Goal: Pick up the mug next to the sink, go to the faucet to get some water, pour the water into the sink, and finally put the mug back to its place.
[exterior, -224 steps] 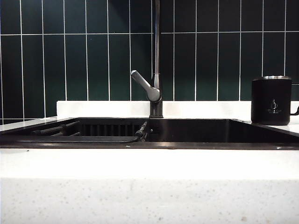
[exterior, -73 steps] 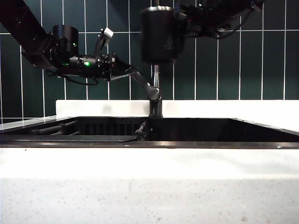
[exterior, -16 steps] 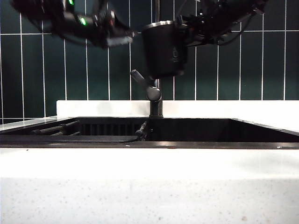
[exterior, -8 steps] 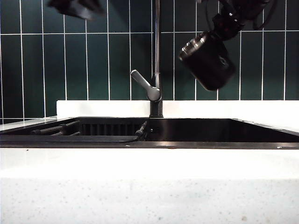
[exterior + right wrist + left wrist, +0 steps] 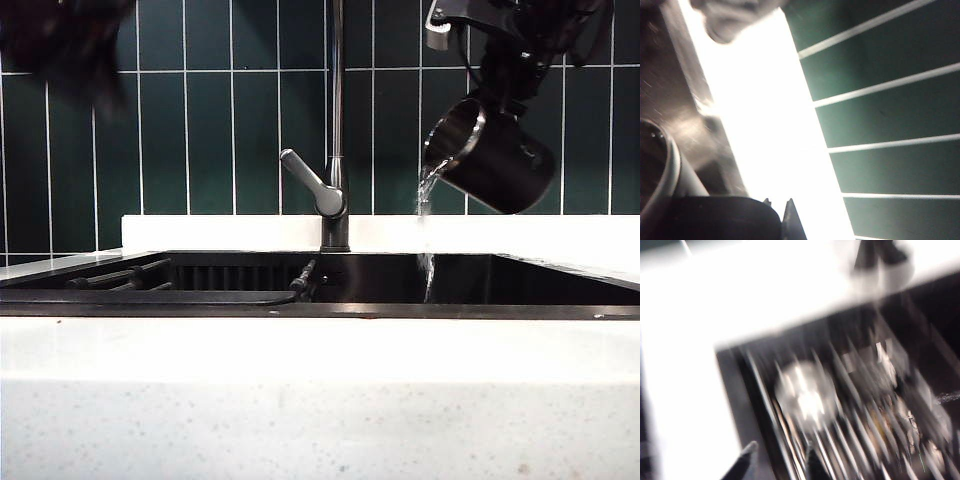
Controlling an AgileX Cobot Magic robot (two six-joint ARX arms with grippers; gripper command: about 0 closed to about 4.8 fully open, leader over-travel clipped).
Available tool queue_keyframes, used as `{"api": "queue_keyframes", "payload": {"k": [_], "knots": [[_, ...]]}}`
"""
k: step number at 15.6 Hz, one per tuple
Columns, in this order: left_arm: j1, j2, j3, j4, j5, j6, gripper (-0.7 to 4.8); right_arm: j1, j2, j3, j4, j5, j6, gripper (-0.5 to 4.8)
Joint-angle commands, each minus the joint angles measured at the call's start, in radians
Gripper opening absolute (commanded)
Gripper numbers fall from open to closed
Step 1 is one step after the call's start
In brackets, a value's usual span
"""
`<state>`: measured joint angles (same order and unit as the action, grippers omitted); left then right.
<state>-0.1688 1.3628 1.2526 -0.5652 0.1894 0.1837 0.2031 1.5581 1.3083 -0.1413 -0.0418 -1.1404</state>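
Water (image 5: pixel 424 195) spilling in a thin stream from the tilted mug (image 5: pixel 492 155), down into the sink (image 5: pixel 400 280) to the right of the faucet (image 5: pixel 335 120). Exterior view: mug held high over the basin's right half, silvery rim turned slightly up and toward the faucet, base lower toward the right. Right gripper (image 5: pixel 505 75) reaching down from the top right corner onto the mug's upper side, clamped on it, fingers themselves lost against the black body; arm bent overhead, partly cut by the frame. Grey lever of the faucet angled up to the left, well apart from the mug. Left arm (image 5: pixel 65 40) only a dark blur in the top left corner, high above the slatted rack; its pincer not to be made out here.

Left wrist view: heavily smeared. Two dark fingertips (image 5: pixel 742 465) of the left gripper (image 5: pixel 777 465) at the frame's edge, standing apart with nothing between them, over the sink's (image 5: pixel 740 390) rim and slatted rack (image 5: pixel 855 420). White counter (image 5: pixel 740 295) running round the basin's corner.

Right wrist view: mug (image 5: pixel 662 175) close against the camera, its pale metal rim curving past a dark interior. One dark fingertip (image 5: pixel 791 222) of the right gripper (image 5: pixel 777 220) pressed shut beside the mug's black wall. Bright white ledge (image 5: pixel 770 125) slanting across, green tiled wall (image 5: pixel 880 100) beyond it.
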Motion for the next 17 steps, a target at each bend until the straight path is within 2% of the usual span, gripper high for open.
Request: {"api": "queue_keyframes", "payload": {"k": [1,3,4,6,10,13,17], "knots": [[-0.004,-0.068,-0.193,0.038,0.037,-0.048,0.48,0.000,0.008,0.013,0.093,0.023,-0.260,0.01],[-0.004,-0.099,-0.255,0.050,0.052,-0.064,0.46,0.002,0.010,0.013,0.105,0.024,-0.285,0.05],[-0.004,-0.105,-0.259,0.050,0.073,-0.069,0.17,0.003,0.016,0.013,0.114,0.021,-0.326,0.10],[-0.005,-0.118,-0.259,0.075,0.105,-0.081,-0.06,0.003,0.028,0.013,0.134,0.025,-0.423,0.36],[-0.005,-0.126,-0.259,0.095,0.115,-0.089,-0.06,0.039,0.047,0.013,0.143,0.046,-0.466,0.45],[-0.005,-0.126,-0.259,0.068,0.114,-0.090,-0.06,0.059,0.051,0.013,0.181,0.066,-0.627,0.30],[-0.006,-0.126,-0.259,0.079,0.114,-0.092,-0.06,0.086,0.051,0.013,0.251,0.093,-0.729,0.29]]}}
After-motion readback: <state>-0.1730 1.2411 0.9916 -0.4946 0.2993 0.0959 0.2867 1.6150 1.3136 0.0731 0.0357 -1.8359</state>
